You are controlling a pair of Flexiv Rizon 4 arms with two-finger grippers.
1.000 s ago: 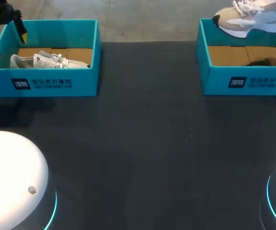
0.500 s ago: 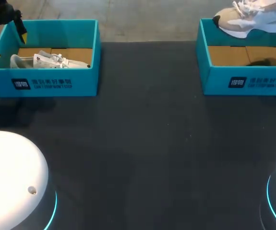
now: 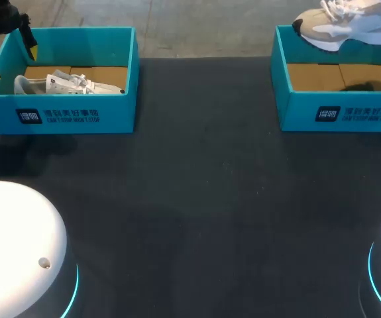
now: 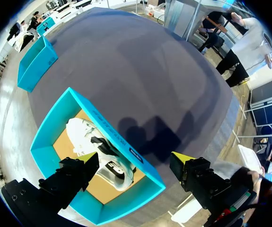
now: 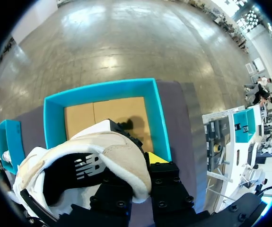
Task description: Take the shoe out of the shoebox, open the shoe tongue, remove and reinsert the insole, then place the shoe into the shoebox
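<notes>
Change over the last second is small. The tan shoe (image 3: 342,26) at the upper right of the head view has barely moved; its sole still sits over the back wall of the right shoebox (image 3: 339,109). Nothing else has shifted.

- Right gripper (image 5: 140,166): clenched on the tan shoe at the collar, as seen in the right wrist view. One yellow tip is seen against the shoe's side; the other is hidden behind it. The shoe is carried clear of the box, and the cardboard floor below it is bare.
- Left gripper (image 3: 11,58): released, fingers wide apart, parked at the upper left of the head view over the end of the left shoebox (image 3: 64,112). It has not moved.
- A white shoe (image 3: 67,83) is lying on its side in the left shoebox, untouched.

Judged status: the take-out step is nearly done for the tan shoe. Tongue and insole work has not been started. A set-down on the open table (image 3: 203,199) is likely needed next so that the left gripper can be brought in.

Surface: a dark, matte, flat table top, with both boxes along its far edge and open space between and in front of them.
</notes>
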